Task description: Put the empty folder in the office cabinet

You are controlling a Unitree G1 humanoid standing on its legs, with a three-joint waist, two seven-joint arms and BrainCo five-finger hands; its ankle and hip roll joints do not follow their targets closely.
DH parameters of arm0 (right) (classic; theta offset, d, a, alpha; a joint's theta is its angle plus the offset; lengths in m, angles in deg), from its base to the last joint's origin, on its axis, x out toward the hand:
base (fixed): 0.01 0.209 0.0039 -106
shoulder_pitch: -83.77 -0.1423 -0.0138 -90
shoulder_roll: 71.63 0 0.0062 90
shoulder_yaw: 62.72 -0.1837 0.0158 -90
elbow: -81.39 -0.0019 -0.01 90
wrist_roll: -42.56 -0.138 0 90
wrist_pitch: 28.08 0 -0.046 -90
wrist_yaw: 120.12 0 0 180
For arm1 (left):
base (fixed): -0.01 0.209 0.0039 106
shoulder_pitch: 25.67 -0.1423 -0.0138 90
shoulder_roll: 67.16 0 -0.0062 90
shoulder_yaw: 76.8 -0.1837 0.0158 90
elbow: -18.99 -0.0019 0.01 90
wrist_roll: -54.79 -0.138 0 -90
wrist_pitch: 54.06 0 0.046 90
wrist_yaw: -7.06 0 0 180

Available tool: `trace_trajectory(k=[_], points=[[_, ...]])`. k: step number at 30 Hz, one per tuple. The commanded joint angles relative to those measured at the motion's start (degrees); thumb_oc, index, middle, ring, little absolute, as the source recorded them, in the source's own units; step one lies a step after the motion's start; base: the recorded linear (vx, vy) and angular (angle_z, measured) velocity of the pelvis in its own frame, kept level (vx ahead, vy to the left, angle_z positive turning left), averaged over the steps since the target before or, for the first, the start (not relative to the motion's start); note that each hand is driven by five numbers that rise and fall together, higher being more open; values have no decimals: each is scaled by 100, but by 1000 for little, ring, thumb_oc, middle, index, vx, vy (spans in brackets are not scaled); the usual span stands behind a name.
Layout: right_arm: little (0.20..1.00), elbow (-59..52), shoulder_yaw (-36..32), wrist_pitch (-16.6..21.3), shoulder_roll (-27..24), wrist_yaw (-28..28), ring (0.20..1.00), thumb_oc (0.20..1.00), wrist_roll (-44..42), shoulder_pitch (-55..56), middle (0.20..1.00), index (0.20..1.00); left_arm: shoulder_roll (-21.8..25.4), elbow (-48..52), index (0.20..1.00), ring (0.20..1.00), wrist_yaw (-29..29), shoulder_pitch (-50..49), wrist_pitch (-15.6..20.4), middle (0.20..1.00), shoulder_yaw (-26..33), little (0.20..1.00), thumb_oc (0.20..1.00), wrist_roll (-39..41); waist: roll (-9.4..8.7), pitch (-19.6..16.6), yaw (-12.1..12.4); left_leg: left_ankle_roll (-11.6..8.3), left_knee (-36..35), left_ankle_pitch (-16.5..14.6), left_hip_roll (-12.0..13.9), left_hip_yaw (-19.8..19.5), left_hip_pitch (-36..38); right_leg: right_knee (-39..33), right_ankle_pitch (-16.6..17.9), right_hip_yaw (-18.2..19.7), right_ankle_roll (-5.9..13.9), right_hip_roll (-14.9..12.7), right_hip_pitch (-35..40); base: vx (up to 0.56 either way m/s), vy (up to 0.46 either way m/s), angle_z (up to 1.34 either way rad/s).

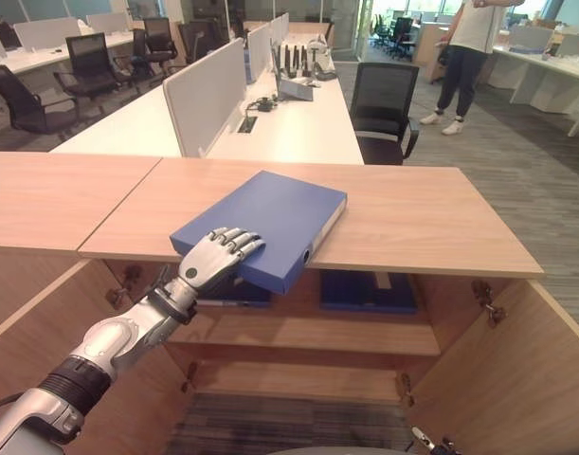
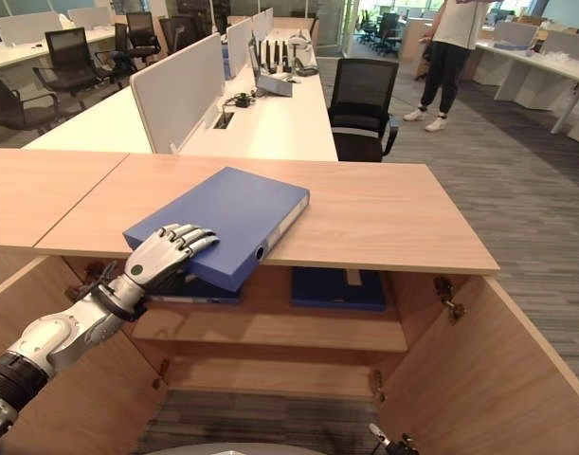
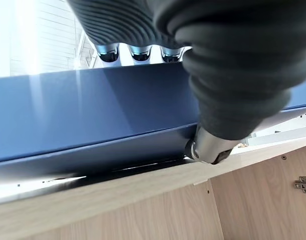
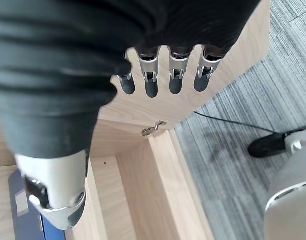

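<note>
Lying flat on the wooden cabinet top [image 1: 412, 223], with the near corner hanging over the front edge [image 1: 270, 261], probably so that a hand can get under it: the blue folder [image 1: 270, 218]. Resting on that near corner, fingers [image 1: 234, 244] laid over the cover and slightly bent, thumb pressing from below at the folder's lower edge as the left wrist view is showing: the left hand [image 1: 218, 254], pinching the folder between fingers and thumb, seemingly for pulling it off the top. Hanging low beside the open right door [image 4: 228, 65], fingers [image 4: 176, 80] relaxed and almost straight, holding nothing: the right hand [image 4: 57, 200], probably kept out of the way. Standing open below the top, both doors swung outward, so giving free access to the shelves [image 1: 317, 336]: the cabinet. Already lying on the upper shelf, other blue folders [image 1: 365, 289], leaving space between and below them. Standing far behind, near the desks [image 1: 289, 123]: a person [image 1: 464, 57].
</note>
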Motion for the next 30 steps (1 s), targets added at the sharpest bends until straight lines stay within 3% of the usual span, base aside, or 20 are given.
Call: trace_trajectory(k=[1, 8, 16, 20, 21, 30], points=[[1000, 164, -203, 244, 144, 49, 1000, 1000, -207, -418, 1000, 1000, 65, 59, 200, 200, 72, 473, -89, 200, 395, 200, 200, 105, 13, 276, 96, -331, 77, -470, 574, 164, 415, 441, -82, 16, 569, -495, -421, 0, 0, 0], [1000, 208, -190, 225, 193, 42, 1000, 1000, -219, -451, 1000, 1000, 95, 445, 200, 200, 64, 529, -62, 200, 667, 200, 200, 276, 28, 268, 125, -335, 77, -461, 557, 137, 393, 440, -81, -11, 563, -510, -411, 0, -1, 1], [1000, 306, -45, 191, 288, -16, 1000, 1000, -195, -566, 1000, 1000, 40, 1311, 200, 200, -227, 1236, -199, 200, 1437, 200, 200, 763, 27, 246, 159, -330, 77, -464, 540, 88, 369, 453, -97, -47, 556, -521, -387, 1, -1, 1], [1000, 315, 87, 187, 355, -56, 1000, 1000, -185, -694, 1000, 1000, -239, 1820, 200, 200, -592, 1681, -320, 200, 2055, 200, 200, 1131, 29, 235, 185, -326, 77, -464, 531, 67, 356, 458, -101, -73, 554, -517, -388, 5, -3, 1], [1000, 281, 174, 210, 401, -62, 1000, 1000, -176, -760, 1000, 1000, -509, 2124, 200, 200, -752, 1863, -317, 200, 2327, 200, 200, 1395, 32, 229, 200, -321, 77, -462, 533, 68, 346, 466, -111, -92, 550, -519, -386, 0, 0, 0], [1000, -18, 503, 218, 468, -17, 1000, 1000, 73, -934, 1000, 1000, -1477, 2916, 200, 200, -788, 2221, -71, 200, 2549, 200, 200, 2626, 81, 255, 210, -294, 77, -430, 504, -6, 273, 584, -163, -128, 514, -499, -446, 3, -6, 5]])
